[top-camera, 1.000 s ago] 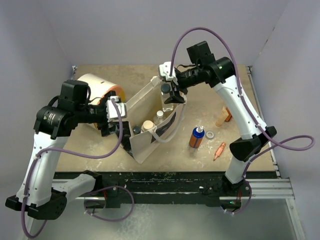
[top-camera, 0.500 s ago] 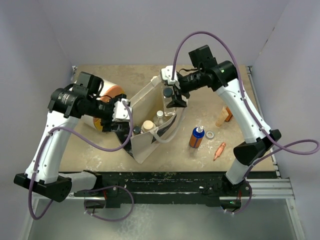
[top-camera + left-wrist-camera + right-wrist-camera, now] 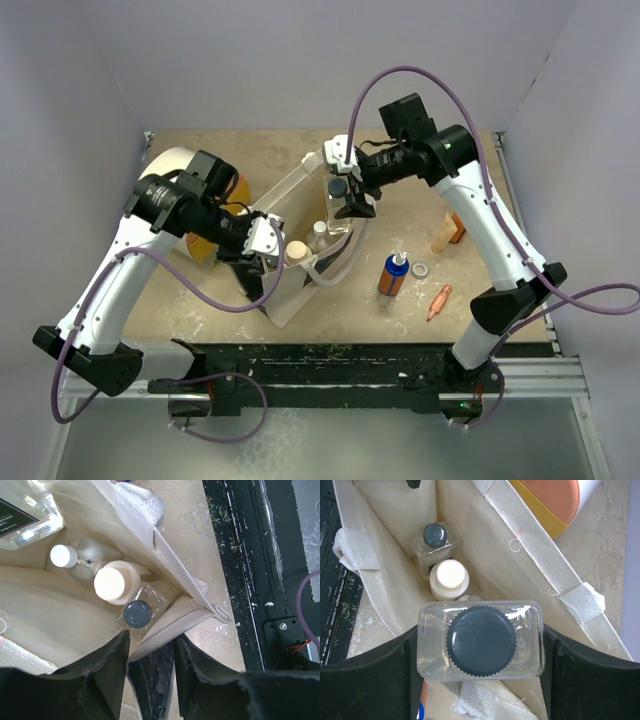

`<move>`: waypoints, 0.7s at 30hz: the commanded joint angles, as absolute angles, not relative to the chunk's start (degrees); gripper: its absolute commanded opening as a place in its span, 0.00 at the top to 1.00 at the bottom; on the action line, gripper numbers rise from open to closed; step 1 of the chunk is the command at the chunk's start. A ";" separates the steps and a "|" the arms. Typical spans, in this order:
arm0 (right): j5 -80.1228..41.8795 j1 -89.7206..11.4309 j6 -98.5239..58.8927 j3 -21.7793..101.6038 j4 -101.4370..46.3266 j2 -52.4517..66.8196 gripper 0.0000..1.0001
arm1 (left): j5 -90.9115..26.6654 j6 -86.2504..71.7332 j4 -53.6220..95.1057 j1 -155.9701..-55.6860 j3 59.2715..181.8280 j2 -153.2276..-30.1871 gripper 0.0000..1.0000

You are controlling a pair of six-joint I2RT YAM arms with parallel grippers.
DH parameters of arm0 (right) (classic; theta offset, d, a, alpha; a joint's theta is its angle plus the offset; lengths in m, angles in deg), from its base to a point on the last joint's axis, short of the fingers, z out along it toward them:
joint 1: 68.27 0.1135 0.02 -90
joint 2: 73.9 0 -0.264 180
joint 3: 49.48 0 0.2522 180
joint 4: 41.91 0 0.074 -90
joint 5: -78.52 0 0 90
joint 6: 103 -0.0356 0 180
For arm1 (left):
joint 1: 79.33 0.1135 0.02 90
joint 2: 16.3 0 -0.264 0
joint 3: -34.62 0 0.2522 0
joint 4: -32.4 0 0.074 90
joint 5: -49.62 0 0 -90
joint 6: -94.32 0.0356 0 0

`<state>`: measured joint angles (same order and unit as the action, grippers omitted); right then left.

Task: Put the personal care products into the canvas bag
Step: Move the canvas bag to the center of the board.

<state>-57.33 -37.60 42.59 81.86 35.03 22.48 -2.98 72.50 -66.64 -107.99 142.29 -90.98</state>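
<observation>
The cream canvas bag (image 3: pixel 315 262) stands open mid-table. My left gripper (image 3: pixel 262 250) straddles its near-left rim (image 3: pixel 165 625), closing on the fabric. My right gripper (image 3: pixel 350 197) is shut on a clear bottle with a black cap (image 3: pixel 480 640) and holds it upright over the bag's mouth. Inside the bag are another clear black-capped bottle (image 3: pixel 137 614), a white bottle with a tan cap (image 3: pixel 112 583) and a small white-capped bottle (image 3: pixel 63 556). An orange bottle with a blue top (image 3: pixel 393 273) and a beige tapered bottle (image 3: pixel 445 236) are on the table to the right.
The big white drum with an orange end (image 3: pixel 195 180) lies left of the bag, behind my left arm. A small orange tube (image 3: pixel 438 300) and a small white ring (image 3: pixel 420 269) lie near the orange bottle. Grey walls enclose the table.
My left arm swung in and its gripper moved right and nearer along the bag's rim. My right gripper shifted slightly right over the bag, still holding the clear bottle.
</observation>
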 commanded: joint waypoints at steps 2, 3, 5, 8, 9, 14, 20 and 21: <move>-59.67 -37.69 44.14 82.52 30.82 18.11 1.00 | -1.85 73.39 -68.95 -108.51 142.10 -90.36 0.60; -59.44 -37.69 44.37 82.54 30.97 18.20 1.00 | -1.86 73.18 -69.17 -108.58 142.08 -90.33 0.62; -58.89 -37.69 45.66 82.85 31.52 18.45 1.00 | -2.41 72.70 -69.90 -108.60 142.15 -90.20 0.67; -58.15 -37.67 48.68 84.40 33.04 19.57 1.00 | -3.61 71.53 -70.04 -108.60 141.91 -89.52 0.73; -58.00 -37.68 49.59 85.21 33.79 20.06 1.00 | -3.80 71.16 -70.04 -108.66 141.90 -89.11 0.75; -59.31 -37.69 51.22 87.17 34.06 21.29 1.00 | -3.60 68.94 -70.04 -108.68 142.41 -88.02 0.88; -60.08 -37.73 51.35 87.61 32.81 21.75 1.00 | -4.43 67.63 -70.04 -108.60 142.47 -86.78 0.96; -60.08 -37.69 51.40 87.73 32.72 21.81 1.00 | -4.73 67.54 -70.04 -108.60 142.32 -86.59 0.97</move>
<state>-55.88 -37.60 49.19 83.10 37.96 23.36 -5.21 69.20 -69.35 -108.37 142.20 -88.72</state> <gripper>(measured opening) 0.778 0.053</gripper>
